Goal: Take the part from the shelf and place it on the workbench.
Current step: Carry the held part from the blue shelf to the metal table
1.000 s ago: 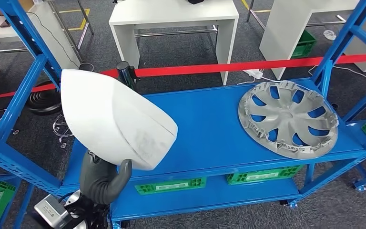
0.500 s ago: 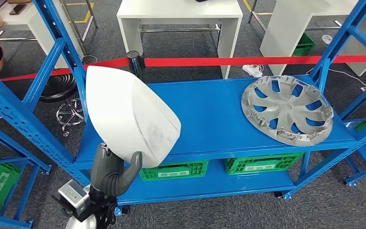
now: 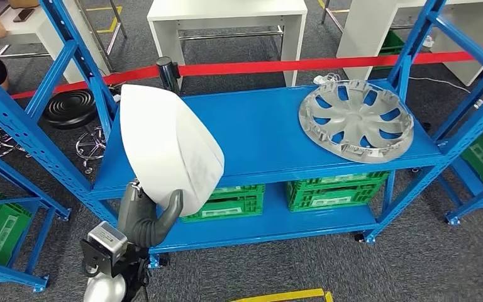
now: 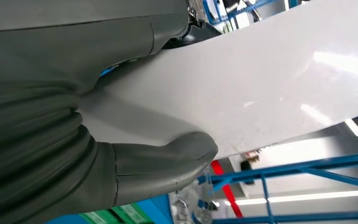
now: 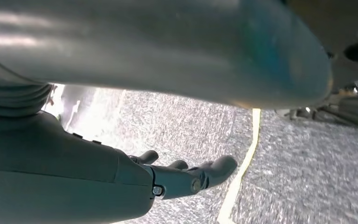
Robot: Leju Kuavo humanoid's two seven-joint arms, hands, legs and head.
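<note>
My left hand point(image 3: 146, 217) holds a large white curved shell part point(image 3: 170, 148) from below, lifted in front of the blue shelf's point(image 3: 277, 138) left end. In the left wrist view the grey thumb point(image 4: 168, 161) presses against the white part point(image 4: 261, 84). A silver wheel cover point(image 3: 355, 119) lies flat on the right of the shelf's top level. My right hand point(image 5: 186, 175) hangs over the grey floor with fingers loosely extended and nothing in it.
Blue uprights point(image 3: 69, 47) frame the shelf on both sides. Green crates point(image 3: 333, 189) sit on the lower level. A red barrier tape point(image 3: 327, 63) runs behind the shelf, with white tables point(image 3: 226, 19) beyond it. Yellow floor tape point(image 3: 277, 296) marks the floor in front of the shelf.
The whole view has shifted: the shelf now looks farther away and more floor shows in front, so the camera moved back. The white part stays in my left hand.
</note>
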